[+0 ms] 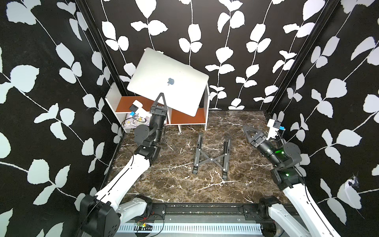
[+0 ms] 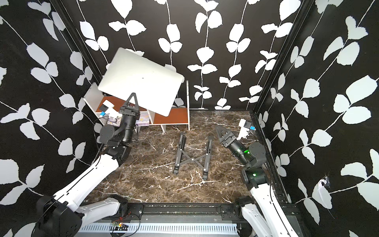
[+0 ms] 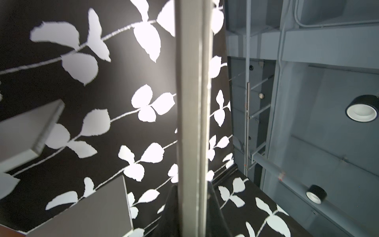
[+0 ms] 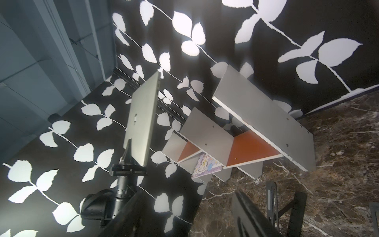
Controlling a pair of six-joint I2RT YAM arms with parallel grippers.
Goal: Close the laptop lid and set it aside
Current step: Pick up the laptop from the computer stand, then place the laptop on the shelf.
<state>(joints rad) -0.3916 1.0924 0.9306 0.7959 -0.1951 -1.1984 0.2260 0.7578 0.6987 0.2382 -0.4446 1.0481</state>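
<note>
Item: laptop (image 1: 158, 80), silver-grey, shut flat, lid (image 1: 180, 67) with its apple logo facing up toward both top views. Position: lifted clear of the table (image 1: 174, 184), tilted with one corner high against the leaf-patterned back wall, hanging above the white shelf (image 1: 207, 96) with orange-brown boards. Held by: left gripper (image 1: 161, 96), jaws clamped on the laptop's lower edge; the left wrist view shows that edge (image 3: 190, 102) running straight between the fingers. The right wrist view shows the laptop (image 4: 141, 123) as one thin slab standing on the left gripper (image 4: 128, 156). Right gripper (image 1: 247, 129): raised over the right side of the table, well apart from the laptop, fingers (image 4: 252, 215) spread with nothing between them. Other contents: black X-shaped folding stand (image 1: 211, 157) lying flat mid-table, bare; spiral notebook (image 4: 207, 166) with cartoon cover, lying in a lower compartment of the shelf, partly hidden behind the left arm in both top views.
</note>
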